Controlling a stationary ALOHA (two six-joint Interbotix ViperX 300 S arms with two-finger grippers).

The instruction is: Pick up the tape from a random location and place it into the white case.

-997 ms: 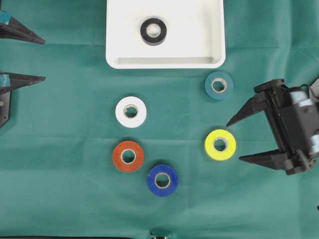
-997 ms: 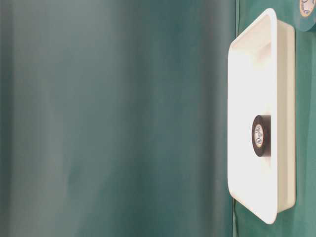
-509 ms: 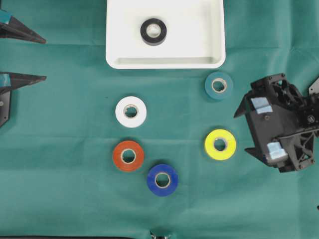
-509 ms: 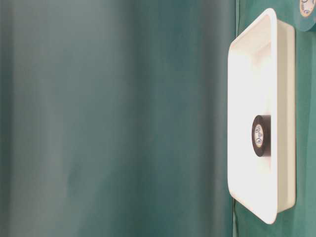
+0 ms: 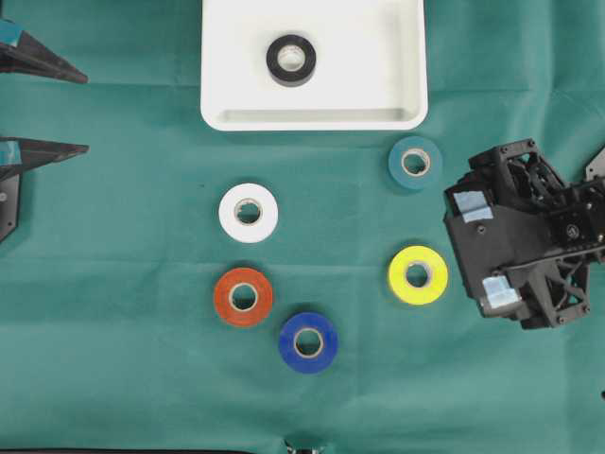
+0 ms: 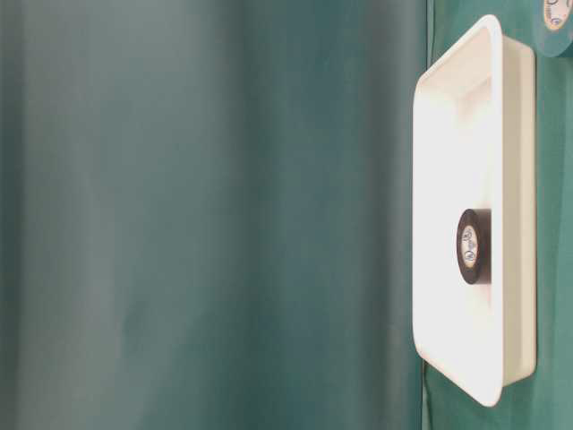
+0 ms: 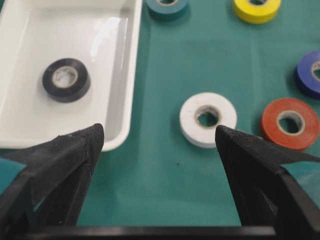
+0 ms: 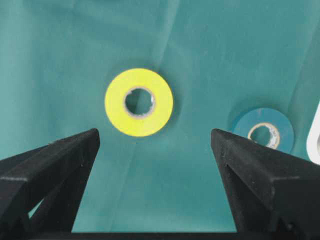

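- Green cloth (image 5: 113, 359) covers the whole bench; every roll and the tray lie flat on it.
- White case (image 5: 406, 57), a shallow plastic tray with a raised rim, sits at the far edge of the bench, around the middle, in the overhead view.
- Black tape roll (image 5: 291, 60) lies flat inside the white case, left of the tray's centre, clear of its walls; the table-level view shows the same roll (image 6: 473, 246) on the tray floor.
- Teal tape roll (image 5: 415, 163) lies on the cloth just beyond the near right corner of the case.
- Yellow tape roll (image 5: 418, 274) lies nearer the front edge than the teal one, right of centre.
- White tape roll (image 5: 249, 212), orange tape roll (image 5: 243, 296) and blue tape roll (image 5: 308, 341) form a loose group left of centre, none touching another.
- Right gripper (image 5: 477, 248) hangs beside the yellow roll, tilted downward, jaws spread wide and holding nothing; its wrist view looks down on the yellow and teal rolls.
- Left gripper (image 5: 80, 112) rests at the left edge, jaws likewise spread and empty, well apart from all rolls.
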